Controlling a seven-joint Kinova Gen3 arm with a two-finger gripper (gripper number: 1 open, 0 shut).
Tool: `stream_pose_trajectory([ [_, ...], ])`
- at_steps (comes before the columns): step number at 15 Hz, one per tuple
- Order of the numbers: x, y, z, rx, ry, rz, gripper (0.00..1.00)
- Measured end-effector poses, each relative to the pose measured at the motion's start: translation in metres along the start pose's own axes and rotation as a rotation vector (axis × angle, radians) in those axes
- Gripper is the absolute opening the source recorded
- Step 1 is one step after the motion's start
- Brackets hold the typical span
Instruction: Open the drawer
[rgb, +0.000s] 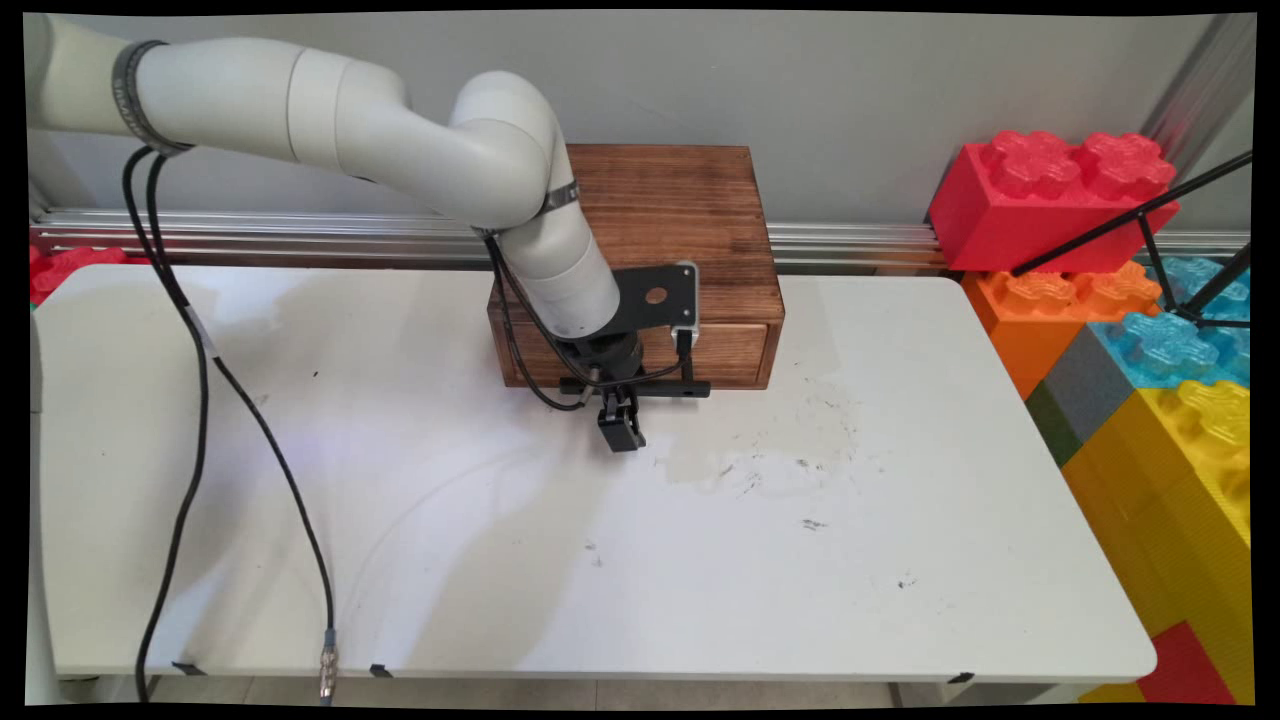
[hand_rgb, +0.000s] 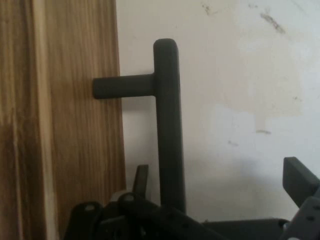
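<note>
A dark wooden box stands at the back of the white table, with a lighter drawer front facing me. A black bar handle runs across the drawer on short posts. My gripper points down just in front of the drawer, at the handle's left part. In the hand view the handle bar stands between the two fingers, close to the left finger and far from the right finger. The gripper is open and nothing is gripped. The drawer front looks closed.
Big toy bricks in red, orange, blue and yellow are stacked off the table's right end, with black tripod legs across them. Black cables hang from the arm over the table's left part. A metal rail runs along the wall.
</note>
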Motion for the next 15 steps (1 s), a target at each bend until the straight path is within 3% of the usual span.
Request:
stream_pose_trajectory([
  [15, -0.015, 0.011, 0.015, -0.012, 0.043, 0.006, 1.00],
])
